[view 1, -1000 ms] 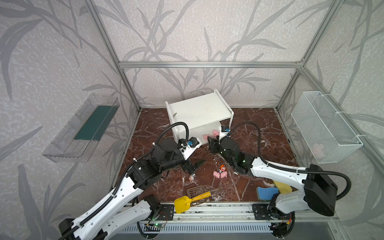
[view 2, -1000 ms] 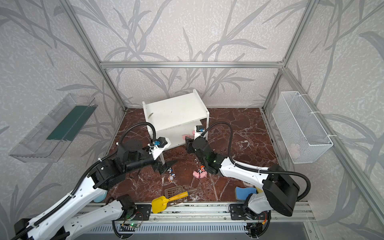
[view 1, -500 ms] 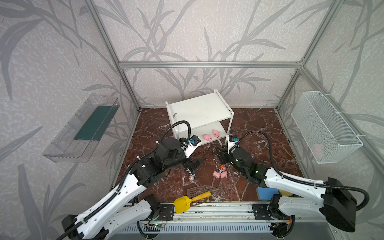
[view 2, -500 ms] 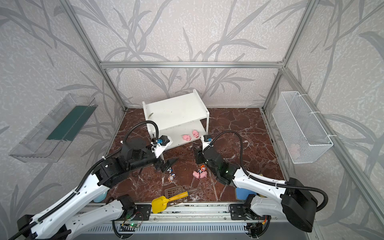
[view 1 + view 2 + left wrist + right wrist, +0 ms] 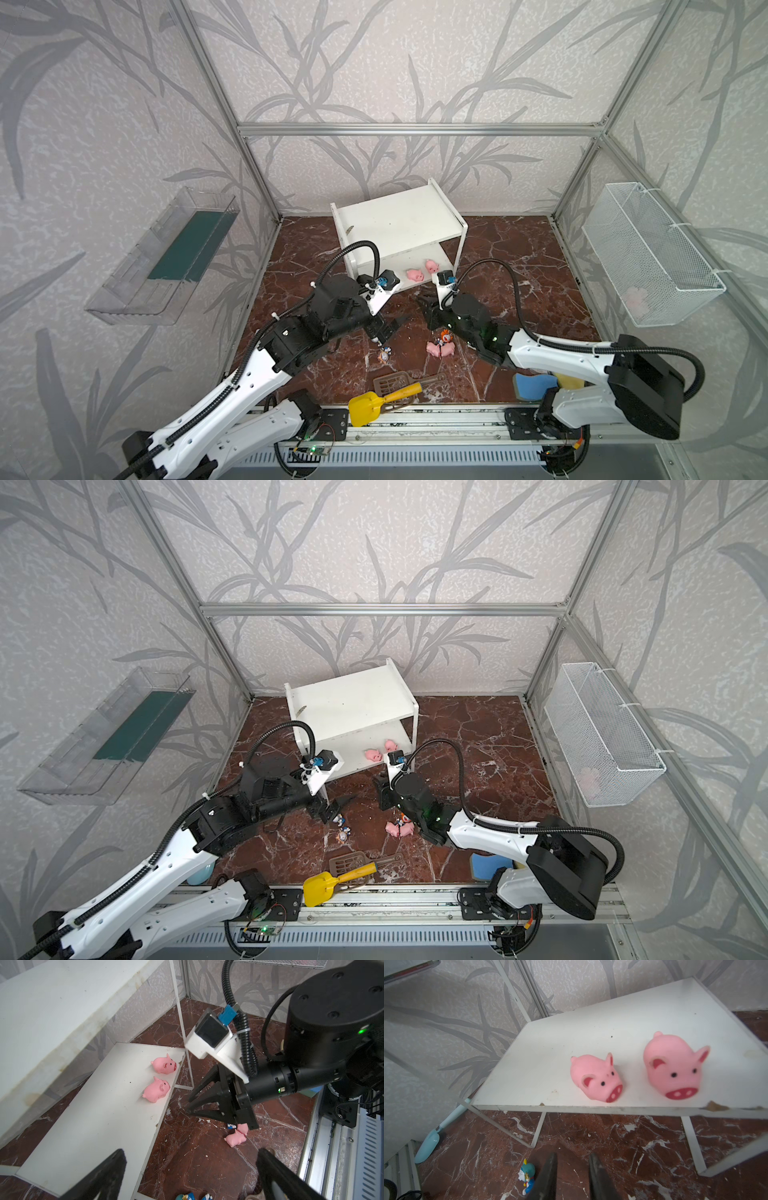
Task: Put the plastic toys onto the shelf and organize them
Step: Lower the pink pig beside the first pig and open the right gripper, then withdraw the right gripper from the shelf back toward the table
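Observation:
The white shelf [image 5: 399,220] stands at the back of the marble floor. Two pink pigs [image 5: 414,274] [image 5: 432,266] sit side by side at the front edge of its lower board [image 5: 612,1022]. My right gripper [image 5: 572,1155] hovers over the floor just in front of that board, shut to a slim gap with nothing in it. Nearer the front rail on the floor lie two more pigs [image 5: 440,349] and an orange-headed figurine [image 5: 446,334]. My left gripper [image 5: 191,1152] is wide open over bare floor near two small figurines [image 5: 384,355], one of them teal-capped [image 5: 528,1176].
A yellow scoop [image 5: 365,409] and a brown spatula [image 5: 390,382] lie near the front rail. A blue sponge [image 5: 532,384] lies front right. A wire basket [image 5: 648,253] hangs on the right wall, a clear tray [image 5: 166,257] on the left. A pale blue scoop [image 5: 433,1136] lies left of the shelf.
My right gripper has drawn back from the shelf's lower board, uncovering the two pigs there, and its jaws have narrowed. The left arm has shifted slightly toward the shelf.

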Robot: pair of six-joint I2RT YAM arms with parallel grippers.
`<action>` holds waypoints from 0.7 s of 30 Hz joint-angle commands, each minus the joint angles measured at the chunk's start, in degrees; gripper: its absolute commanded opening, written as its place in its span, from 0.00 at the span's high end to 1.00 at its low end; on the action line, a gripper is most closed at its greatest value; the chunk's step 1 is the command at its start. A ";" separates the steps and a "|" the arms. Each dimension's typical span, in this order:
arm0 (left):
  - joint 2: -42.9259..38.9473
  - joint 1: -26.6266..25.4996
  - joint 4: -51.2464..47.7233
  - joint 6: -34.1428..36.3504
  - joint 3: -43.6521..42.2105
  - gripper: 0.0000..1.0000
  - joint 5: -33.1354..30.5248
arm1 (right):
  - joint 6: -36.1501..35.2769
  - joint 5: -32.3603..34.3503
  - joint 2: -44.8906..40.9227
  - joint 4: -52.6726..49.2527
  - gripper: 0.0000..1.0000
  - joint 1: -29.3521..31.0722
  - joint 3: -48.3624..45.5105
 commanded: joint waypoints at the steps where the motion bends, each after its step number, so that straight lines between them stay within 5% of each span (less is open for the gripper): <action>1: -1.65 -0.08 0.21 1.65 -0.71 0.01 -1.43 | -0.43 2.61 2.05 5.90 0.72 1.27 3.62; 21: -2.48 -0.07 0.85 1.65 -1.25 0.01 -0.70 | 7.10 16.47 12.48 12.19 0.72 4.02 11.52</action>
